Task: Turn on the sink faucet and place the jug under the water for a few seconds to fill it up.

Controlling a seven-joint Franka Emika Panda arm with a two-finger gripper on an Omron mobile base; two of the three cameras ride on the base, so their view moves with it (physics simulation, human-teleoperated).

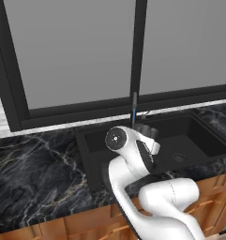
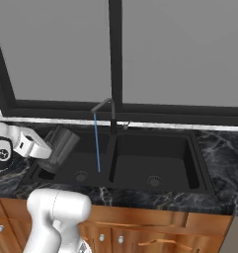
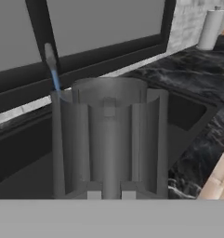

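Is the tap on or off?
On: blue water runs from the sink faucet into the sink.

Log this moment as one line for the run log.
gripper: shut on jug | jug: tilted, over left basin of sink, beside stream | water: running from sink faucet | fill: not yet

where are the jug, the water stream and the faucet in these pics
jug (image 2: 63,144): right base view, on its ribbed side wall, tilted over the left basin.
water stream (image 2: 97,143): right base view, midway down the blue line.
faucet (image 2: 112,116): right base view, on the upright post.
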